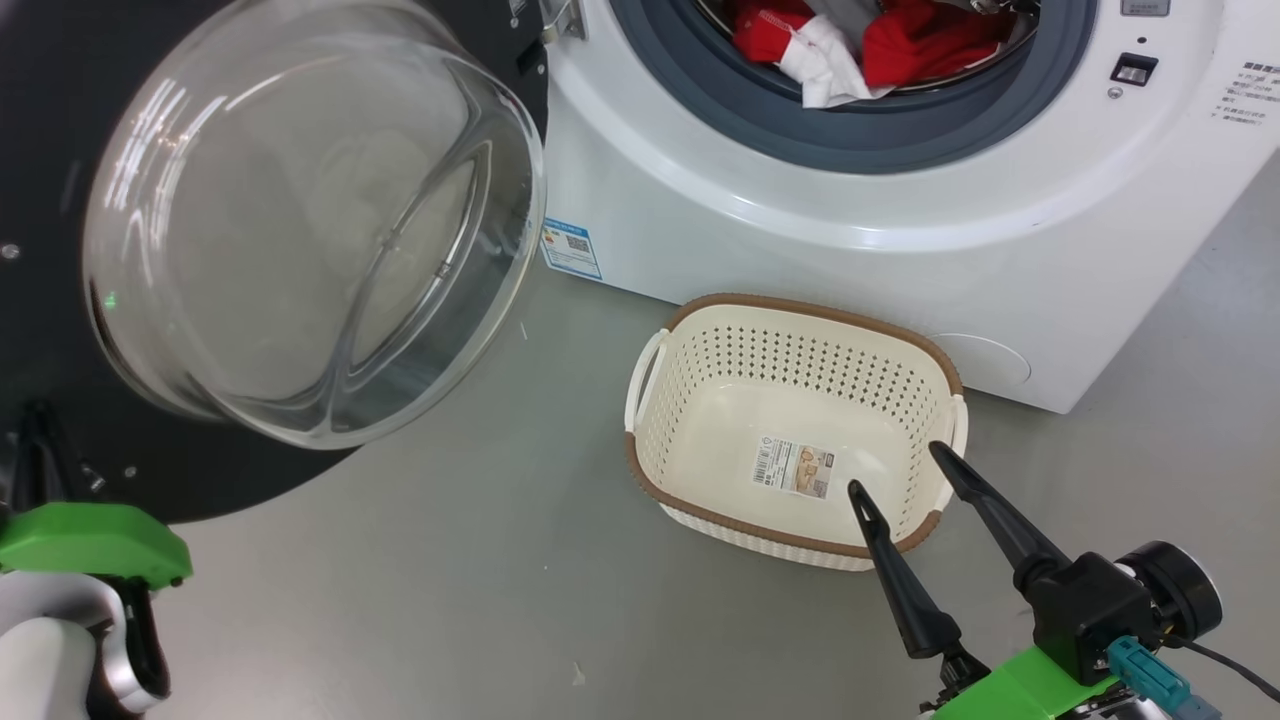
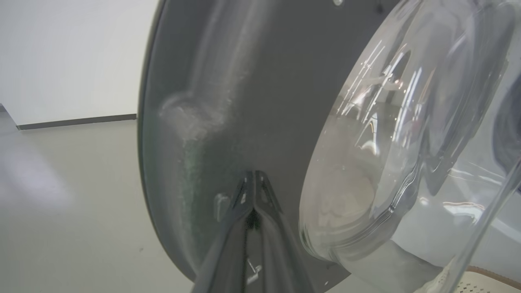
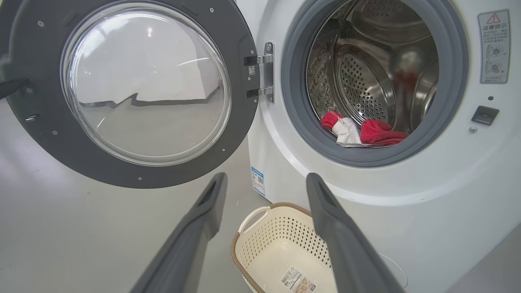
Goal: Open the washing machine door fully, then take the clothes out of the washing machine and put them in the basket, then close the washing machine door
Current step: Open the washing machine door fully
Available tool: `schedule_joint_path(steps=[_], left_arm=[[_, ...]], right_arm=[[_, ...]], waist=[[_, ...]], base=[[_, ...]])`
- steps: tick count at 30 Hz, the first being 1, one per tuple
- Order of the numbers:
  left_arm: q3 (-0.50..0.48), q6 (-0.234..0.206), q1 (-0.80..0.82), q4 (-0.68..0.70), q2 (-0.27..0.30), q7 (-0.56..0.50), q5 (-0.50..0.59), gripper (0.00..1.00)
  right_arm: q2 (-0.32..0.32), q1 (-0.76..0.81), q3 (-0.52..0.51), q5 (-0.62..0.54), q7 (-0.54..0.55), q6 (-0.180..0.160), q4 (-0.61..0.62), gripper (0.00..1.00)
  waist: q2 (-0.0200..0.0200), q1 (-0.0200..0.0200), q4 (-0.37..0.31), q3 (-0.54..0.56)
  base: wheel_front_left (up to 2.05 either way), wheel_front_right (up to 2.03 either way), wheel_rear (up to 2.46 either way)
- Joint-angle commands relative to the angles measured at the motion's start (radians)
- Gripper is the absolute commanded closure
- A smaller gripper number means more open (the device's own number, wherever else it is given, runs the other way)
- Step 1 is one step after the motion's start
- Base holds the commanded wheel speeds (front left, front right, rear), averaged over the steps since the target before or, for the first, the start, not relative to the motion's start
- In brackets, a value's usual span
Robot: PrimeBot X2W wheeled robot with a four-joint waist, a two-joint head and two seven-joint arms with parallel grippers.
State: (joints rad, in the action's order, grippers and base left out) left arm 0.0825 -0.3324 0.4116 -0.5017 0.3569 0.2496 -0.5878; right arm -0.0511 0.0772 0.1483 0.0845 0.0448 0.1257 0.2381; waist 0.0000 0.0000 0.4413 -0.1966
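Two plain surfaces make up the room: a smooth, matt grey floor (image 1: 450, 600) and a white wall (image 2: 61, 53) with a dark skirting strip (image 2: 77, 121) at its foot. The washing machine (image 1: 800, 250), a white box-shaped front-loader, stands on the floor.

A small blue label (image 1: 572, 248) with a QR code sits low on the machine's front, near the hinge side. Right of the opening is a grey warning sticker (image 3: 493, 47) bearing a red triangle and Chinese characters, too small to read. A barcode label (image 1: 795, 468) lies flat on the bottom of the basket (image 1: 800, 360).

The washing machine door (image 3: 40, 134) hangs wide open on a metal hinge (image 3: 264, 69); its broad dark rim circles a bulging clear glass bowl (image 1: 300, 220). A grey rubber ring (image 1: 860, 130) lines the mouth of the perforated steel drum (image 3: 366, 81). The clothes (image 1: 920, 45), soft red fabric with white parts, lie at the drum's front lip. The cream perforated plastic basket, brown-rimmed and with nothing in it, sits on the floor just in front of the machine.

The left gripper (image 2: 254, 175) has its fingers pressed together, with the tips at the door's dark inner rim — contact cannot be told. The right gripper (image 1: 893, 465) hovers above the basket, fingers spread wide and holding nothing.
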Motion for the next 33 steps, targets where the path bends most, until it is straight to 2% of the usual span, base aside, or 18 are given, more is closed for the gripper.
schedule_joint_path(steps=[1,15,24,25,26,33], left_arm=[[-0.058,0.004,0.041,0.010,0.056,0.012,0.010,1.00],[-0.107,0.068,0.049,-0.003,0.025,0.012,0.063,1.00],[-0.091,0.072,0.010,0.068,0.002,0.012,0.086,1.00],[-0.087,0.074,0.001,0.083,-0.001,0.010,0.086,0.62],[-0.082,0.076,-0.008,0.100,-0.002,0.007,0.085,0.00],[-0.074,0.059,-0.073,0.254,0.002,-0.009,0.091,0.00]], right_arm=[[0.001,-0.031,0.030,-0.012,0.002,0.005,0.033,0.00],[0.001,-0.035,0.027,0.001,-0.005,0.005,0.023,0.00],[0.001,-0.036,0.021,0.025,-0.024,0.005,0.005,0.00],[0.001,-0.036,0.020,0.028,-0.028,0.005,0.002,0.00],[0.001,-0.037,0.019,0.031,-0.032,0.005,-0.002,0.00],[0.001,-0.045,-0.002,0.050,-0.062,0.005,-0.022,0.00]], waist=[[0.0000,0.0000,-0.002,0.000],[0.0000,0.0000,-0.008,0.004],[0.0000,0.0000,-0.022,0.021],[0.0000,0.0000,-0.025,0.024],[0.0000,0.0000,-0.029,0.027],[0.0000,0.0000,-0.070,0.040]], base=[[0.00,0.00,0.00],[0.00,0.00,0.00],[0.00,0.00,0.00],[0.00,0.00,0.00],[0.00,0.00,0.00],[0.00,0.00,0.00]])
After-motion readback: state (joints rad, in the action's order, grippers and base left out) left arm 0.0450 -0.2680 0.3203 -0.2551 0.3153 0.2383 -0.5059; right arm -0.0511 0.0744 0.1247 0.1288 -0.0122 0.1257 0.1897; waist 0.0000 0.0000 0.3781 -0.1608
